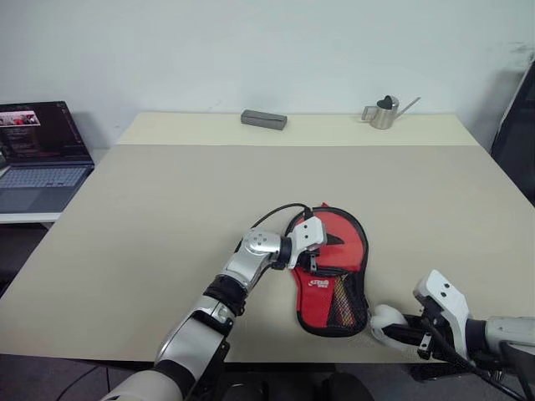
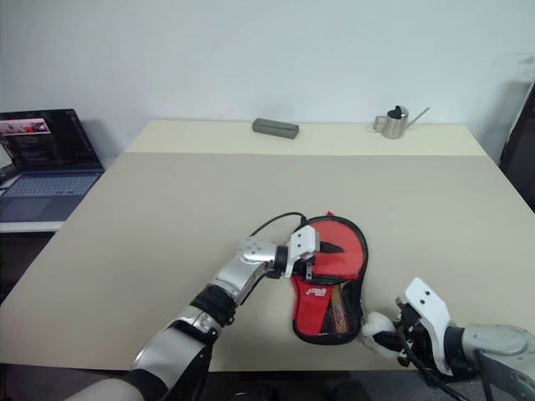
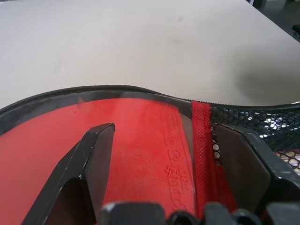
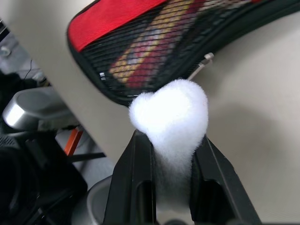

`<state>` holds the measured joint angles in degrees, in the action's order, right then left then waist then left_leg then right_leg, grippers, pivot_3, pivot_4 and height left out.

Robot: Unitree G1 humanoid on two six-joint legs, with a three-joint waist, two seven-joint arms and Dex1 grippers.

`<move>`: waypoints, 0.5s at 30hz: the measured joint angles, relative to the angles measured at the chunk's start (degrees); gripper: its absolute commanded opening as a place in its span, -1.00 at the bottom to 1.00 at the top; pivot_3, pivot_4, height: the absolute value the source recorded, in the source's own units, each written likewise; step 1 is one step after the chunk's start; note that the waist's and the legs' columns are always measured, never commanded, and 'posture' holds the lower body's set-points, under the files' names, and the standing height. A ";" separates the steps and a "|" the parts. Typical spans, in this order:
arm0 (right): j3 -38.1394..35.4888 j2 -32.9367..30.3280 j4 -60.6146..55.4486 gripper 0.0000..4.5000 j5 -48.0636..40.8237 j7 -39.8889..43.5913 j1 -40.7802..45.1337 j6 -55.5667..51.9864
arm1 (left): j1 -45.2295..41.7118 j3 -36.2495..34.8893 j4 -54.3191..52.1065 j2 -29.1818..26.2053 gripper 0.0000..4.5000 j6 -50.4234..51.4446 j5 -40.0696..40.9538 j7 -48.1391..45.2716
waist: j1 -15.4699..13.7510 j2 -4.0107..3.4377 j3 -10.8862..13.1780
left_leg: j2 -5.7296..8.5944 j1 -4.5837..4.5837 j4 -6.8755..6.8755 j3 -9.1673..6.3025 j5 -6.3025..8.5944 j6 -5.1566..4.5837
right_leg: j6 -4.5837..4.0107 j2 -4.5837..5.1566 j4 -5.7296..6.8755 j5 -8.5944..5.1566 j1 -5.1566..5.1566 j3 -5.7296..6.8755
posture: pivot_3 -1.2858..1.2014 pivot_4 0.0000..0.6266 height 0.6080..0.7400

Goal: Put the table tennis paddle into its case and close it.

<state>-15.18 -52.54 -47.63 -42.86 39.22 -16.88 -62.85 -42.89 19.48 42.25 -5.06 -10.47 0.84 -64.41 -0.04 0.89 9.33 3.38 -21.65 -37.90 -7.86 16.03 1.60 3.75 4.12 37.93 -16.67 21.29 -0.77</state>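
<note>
The right gripper [image 4: 171, 154], pinched on the case's white pom-pom charm [image 4: 171, 115] at the table's [image 1: 167, 209] near edge, faces the left gripper [image 3: 161, 150], jaws apart over the red paddle [image 3: 136, 140] inside the case [image 1: 333, 271], a laptop [image 1: 38, 154], grey box [image 1: 264, 119] and metal watering can [image 1: 384, 113] well apart.

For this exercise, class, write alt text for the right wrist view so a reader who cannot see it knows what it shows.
Two black fingers pinch a fluffy white pom-pom. Just beyond it the case lies on a beige table, with the paddle handle showing red and yellow through its black mesh.
</note>
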 measured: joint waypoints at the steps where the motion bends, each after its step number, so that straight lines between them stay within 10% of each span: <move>1: -0.01 -0.59 -0.28 -0.81 -0.11 0.45 -0.46 0.03 | -0.01 0.02 0.09 0.08 0.65 -0.06 -0.02 0.00 | -0.04 0.01 -0.01 | 0.00 -0.01 0.00 0.00 0.01 -0.01 | 0.00 0.00 -0.01 0.00 0.00 0.00 | 0.03 -0.52 1.00; 15: -1.67 -6.08 -4.26 -0.81 -1.24 7.21 -7.78 4.01 | -0.27 0.06 1.18 0.60 0.65 -1.12 -0.72 0.24 | -0.39 0.11 -0.07 | 0.00 0.01 0.01 0.01 0.02 -0.02 | 0.03 0.02 -0.07 -0.02 -0.08 0.06 | 0.03 -0.52 1.00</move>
<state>-16.85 -58.63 -51.90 -44.10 46.44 -24.66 -58.84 -43.16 19.55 43.43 -4.46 -11.58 0.11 -64.18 -0.43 0.99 9.26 3.37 -21.64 -37.89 -7.85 16.05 1.58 3.78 4.13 37.87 -16.69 21.21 -0.70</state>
